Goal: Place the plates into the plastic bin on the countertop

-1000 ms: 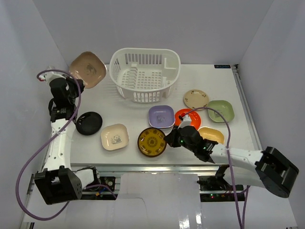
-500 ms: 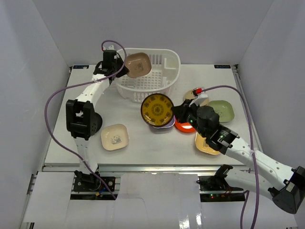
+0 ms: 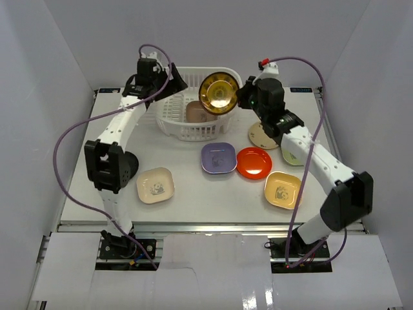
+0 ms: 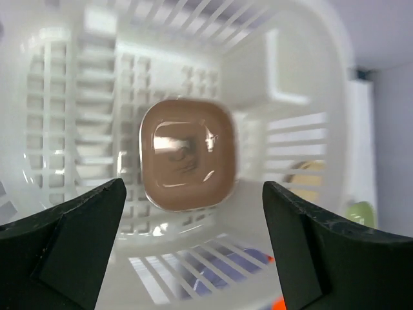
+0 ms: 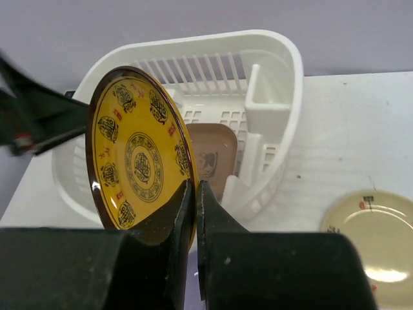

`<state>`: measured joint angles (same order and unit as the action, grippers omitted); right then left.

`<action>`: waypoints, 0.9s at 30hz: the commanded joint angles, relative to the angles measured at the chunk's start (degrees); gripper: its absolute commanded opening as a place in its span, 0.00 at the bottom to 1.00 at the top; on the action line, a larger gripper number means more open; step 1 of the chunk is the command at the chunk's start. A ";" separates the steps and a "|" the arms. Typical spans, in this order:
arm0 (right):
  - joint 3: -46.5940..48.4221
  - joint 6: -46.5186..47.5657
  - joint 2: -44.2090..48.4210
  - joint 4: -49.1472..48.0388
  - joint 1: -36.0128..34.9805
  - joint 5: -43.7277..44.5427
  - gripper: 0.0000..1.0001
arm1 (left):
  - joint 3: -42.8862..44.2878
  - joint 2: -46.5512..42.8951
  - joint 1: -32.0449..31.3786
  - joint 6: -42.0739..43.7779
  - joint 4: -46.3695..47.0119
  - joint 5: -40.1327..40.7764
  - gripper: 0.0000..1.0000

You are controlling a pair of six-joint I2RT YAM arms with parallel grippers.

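Brown plate (image 4: 187, 154) inside bin (image 3: 169, 123), one done. Left gripper (image 4: 193, 190) spread wide above it, holding nothing. Right gripper (image 5: 195, 194) clamped on amber plate (image 5: 139, 155) rim, plate on edge over bin's right side, not dropped yet. Purple plate (image 3: 218, 157), orange plate (image 3: 253, 162), yellow plate (image 3: 282, 189), cream plate (image 3: 155, 185) plus others to go, on tabletop (image 3: 193, 203).

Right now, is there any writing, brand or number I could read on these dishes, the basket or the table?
None reads clearly.
amber plate: red marks and round emblems on its face, too small to read.
beige round plate: dark mark near its rim, blurred.
blue label at the countertop's far edge: too small.
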<state>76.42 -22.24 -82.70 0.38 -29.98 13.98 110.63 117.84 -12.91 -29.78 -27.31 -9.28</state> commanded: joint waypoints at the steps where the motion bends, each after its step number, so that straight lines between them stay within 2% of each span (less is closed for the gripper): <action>1: 9.16 1.23 -8.93 -2.23 0.53 -3.78 0.08 | -2.91 -17.97 -0.10 0.95 1.99 -0.83 0.98; 2: 12.84 1.15 -10.98 -1.97 0.71 -4.13 0.08 | -6.96 -25.05 -0.10 1.13 2.35 -0.13 0.98; 4: 15.67 0.18 -14.58 -1.53 0.80 -5.10 0.08 | -16.97 -33.16 -0.10 1.04 4.10 3.20 0.98; 5: 16.82 -0.08 -17.91 -1.61 0.80 -5.54 0.08 | -27.90 -37.12 -0.10 0.26 4.37 4.43 0.98; 6: 19.27 -0.61 -19.77 -1.35 0.88 -6.24 0.08 | -33.14 -44.64 -0.01 0.07 4.37 6.18 0.98; 7: 20.68 -0.96 -23.35 -0.83 0.88 -6.94 0.08 | -42.86 -48.20 0.16 -0.01 3.67 6.72 0.98; 9: 24.45 -1.14 -26.80 1.44 0.88 -8.34 0.08 | -50.74 -57.23 0.51 -2.03 0.70 10.74 0.98; 11: 26.84 -2.28 -31.72 2.25 0.88 -9.84 0.08 | -57.94 -61.75 0.69 -4.39 -5.62 13.13 0.98; 12: 30.50 -2.63 -33.39 3.12 0.88 -12.20 0.08 | -59.64 -65.33 0.78 -5.80 -8.26 14.54 0.97; 15: 35.37 -4.13 -39.54 6.20 0.71 -15.28 0.08 | -61.76 -68.53 0.87 -11.95 -20.36 20.15 0.92; 19: 35.82 -5.27 -40.88 6.56 0.53 -14.51 0.24 | -61.23 -66.79 0.95 -13.90 -26.82 21.67 0.96; 20: 35.29 -5.18 -40.62 6.82 0.53 -14.24 0.40 | -61.67 -65.99 0.95 -13.64 -27.09 20.97 0.96; 21: 34.85 -5.18 -40.27 6.74 0.53 -12.76 0.47 | -62.46 -65.03 0.95 -13.72 -28.05 20.53 0.96; 22: 34.50 -4.92 -39.65 6.82 0.62 -12.49 0.61 | -63.16 -62.76 0.95 -13.46 -28.06 19.75 0.96; 23: 34.50 -4.14 -39.21 7.43 0.62 -12.40 0.67 | -64.04 -61.43 0.95 -13.11 -27.97 18.17 0.96; 25: 34.32 -2.82 -36.85 8.05 0.62 -12.48 0.74 | -65.88 -58.27 1.39 -12.76 -28.50 17.89 0.96; 27: 33.09 -0.54 -34.30 8.41 0.53 -12.48 0.76 | -66.60 -53.87 1.83 -12.41 -28.93 16.75 0.93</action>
<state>108.64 -25.89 -124.16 9.65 -29.36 1.30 45.91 59.94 -11.79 -41.89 -52.82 8.56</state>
